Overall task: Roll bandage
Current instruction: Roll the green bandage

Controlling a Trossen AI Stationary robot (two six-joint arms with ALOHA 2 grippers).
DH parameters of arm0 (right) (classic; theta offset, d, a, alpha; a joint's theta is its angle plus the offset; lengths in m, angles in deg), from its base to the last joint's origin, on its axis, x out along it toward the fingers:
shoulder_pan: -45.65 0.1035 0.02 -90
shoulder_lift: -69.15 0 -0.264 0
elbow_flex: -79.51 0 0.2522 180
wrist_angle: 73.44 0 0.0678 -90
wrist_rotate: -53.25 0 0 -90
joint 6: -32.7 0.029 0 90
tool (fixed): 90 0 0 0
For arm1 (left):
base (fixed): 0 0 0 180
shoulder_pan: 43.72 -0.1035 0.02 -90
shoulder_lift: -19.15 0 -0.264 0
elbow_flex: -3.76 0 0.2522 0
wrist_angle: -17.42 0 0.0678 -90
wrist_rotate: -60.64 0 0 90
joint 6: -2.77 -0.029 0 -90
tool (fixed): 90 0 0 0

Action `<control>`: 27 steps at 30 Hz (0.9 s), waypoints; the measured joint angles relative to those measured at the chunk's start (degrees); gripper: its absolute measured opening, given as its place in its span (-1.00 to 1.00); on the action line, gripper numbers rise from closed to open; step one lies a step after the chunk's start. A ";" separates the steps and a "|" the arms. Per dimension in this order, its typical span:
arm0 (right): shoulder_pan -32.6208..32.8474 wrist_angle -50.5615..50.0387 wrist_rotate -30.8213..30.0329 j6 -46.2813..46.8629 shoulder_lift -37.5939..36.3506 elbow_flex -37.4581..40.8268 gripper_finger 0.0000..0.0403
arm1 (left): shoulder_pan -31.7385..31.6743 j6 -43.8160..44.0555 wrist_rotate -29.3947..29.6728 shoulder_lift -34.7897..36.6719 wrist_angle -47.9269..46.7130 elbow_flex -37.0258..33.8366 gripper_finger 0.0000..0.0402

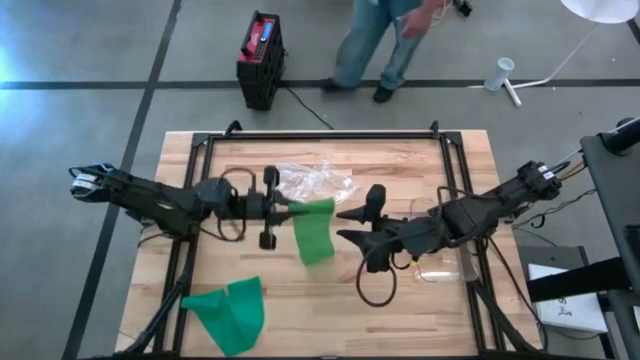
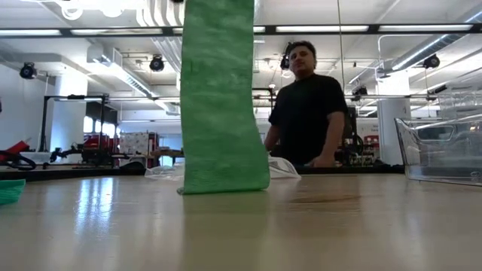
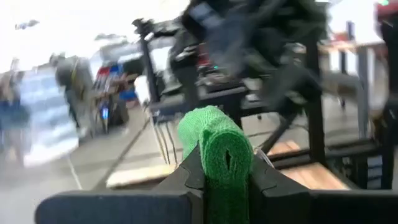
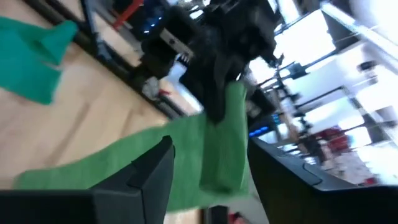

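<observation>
Wooden table (image 1: 440,300): left claw (image 1: 283,208) grips hanging green bandage (image 1: 314,232); right claw (image 1: 352,226) prob. open.

Grey floor (image 1: 80,60), ceiling strip lights (image 2: 316,28)

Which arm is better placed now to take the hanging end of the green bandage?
Right, probably. The left gripper already clamps the bandage, while the right gripper is open right beside it.

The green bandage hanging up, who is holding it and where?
The left gripper is shut on the green bandage, pinching its bunched top end, so the strip hangs down to the table. The right gripper is open beside it, holding nothing.
</observation>
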 joint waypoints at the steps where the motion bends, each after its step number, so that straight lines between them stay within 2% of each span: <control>1: -0.31 1.05 -0.64 -1.00 0.15 0.00 -0.01 | -0.85 2.95 -0.24 -0.09 0.00 0.00 -0.87; 6: -2.01 2.83 -2.25 -6.41 1.46 -0.01 0.01 | -3.84 14.69 -4.06 -0.44 0.02 0.00 -0.85; 14: -5.16 3.61 -3.67 -9.35 4.21 -0.02 0.03 | -3.95 21.49 -5.99 -0.51 2.49 0.00 -0.87; 21: -5.97 4.59 -6.06 -12.93 5.95 -0.02 0.13 | -3.97 23.14 -5.99 -0.53 2.58 0.00 -0.84; 27: -6.24 5.42 -6.18 -12.91 6.59 -0.10 0.08 | -3.97 23.02 -6.02 -0.55 2.60 0.00 -0.86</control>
